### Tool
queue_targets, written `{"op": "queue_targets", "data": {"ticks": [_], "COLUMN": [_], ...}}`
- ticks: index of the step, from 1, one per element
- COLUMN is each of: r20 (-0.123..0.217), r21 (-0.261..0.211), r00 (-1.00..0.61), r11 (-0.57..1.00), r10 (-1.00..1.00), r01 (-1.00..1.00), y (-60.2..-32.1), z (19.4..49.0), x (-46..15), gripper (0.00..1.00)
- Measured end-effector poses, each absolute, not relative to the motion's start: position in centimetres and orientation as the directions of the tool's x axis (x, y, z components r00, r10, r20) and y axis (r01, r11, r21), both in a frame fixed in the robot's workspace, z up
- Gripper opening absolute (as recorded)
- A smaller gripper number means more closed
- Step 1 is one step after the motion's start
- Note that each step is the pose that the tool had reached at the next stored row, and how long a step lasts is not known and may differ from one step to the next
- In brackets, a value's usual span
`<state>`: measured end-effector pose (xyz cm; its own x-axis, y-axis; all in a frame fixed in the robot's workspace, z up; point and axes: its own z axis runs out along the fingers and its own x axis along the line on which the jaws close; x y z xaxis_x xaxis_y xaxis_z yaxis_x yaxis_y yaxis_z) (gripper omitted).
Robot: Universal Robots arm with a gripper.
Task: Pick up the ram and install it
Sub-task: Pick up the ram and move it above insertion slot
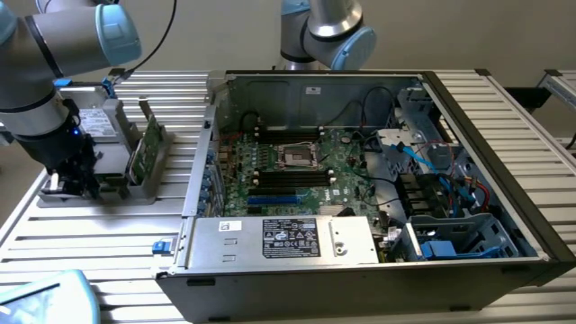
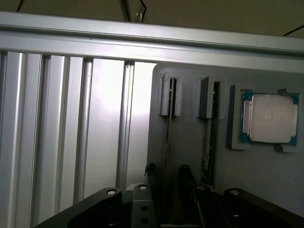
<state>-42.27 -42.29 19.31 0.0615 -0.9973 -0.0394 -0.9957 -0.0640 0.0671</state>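
Exterior view: gripper [image 1: 74, 183] down at the grey holder [image 1: 121, 194] on the slatted table, at the exterior view's left, well apart from the open computer case [image 1: 378, 270]. The motherboard slots [image 1: 290, 179] appear unfilled, so installation is outstanding and the pick-up is judged barely under way. Wrist view: ram [image 2: 167, 137] upright and edge-on in its holder groove. The fingers [image 2: 150, 172] stand apart astride it, not clamped. A second stick [image 2: 207, 137] sits in the neighbouring groove, and a processor [image 2: 269, 118] lies beside that.

I can read nothing here: the label [image 1: 291, 237] on the power supply [image 1: 353, 244] carries print too small for me.
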Motion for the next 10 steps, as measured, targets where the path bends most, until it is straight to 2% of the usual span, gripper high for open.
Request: {"op": "queue_targets", "data": {"ticks": [1,4,10], "r20": [-0.039,-0.039,-0.039], "r21": [0.067,0.067,0.067], "r00": [0.061,0.061,0.061], "r11": [-0.064,-0.064,-0.064], "r10": [-0.997,-0.997,-0.997], "r01": [-0.996,-0.996,-0.996], "y": [-42.29,-42.29,-42.29], "z": [19.31,19.31,19.31], "x": [-42.27,-42.28,-42.28], "gripper": [0.32,0.14,0.14]}}
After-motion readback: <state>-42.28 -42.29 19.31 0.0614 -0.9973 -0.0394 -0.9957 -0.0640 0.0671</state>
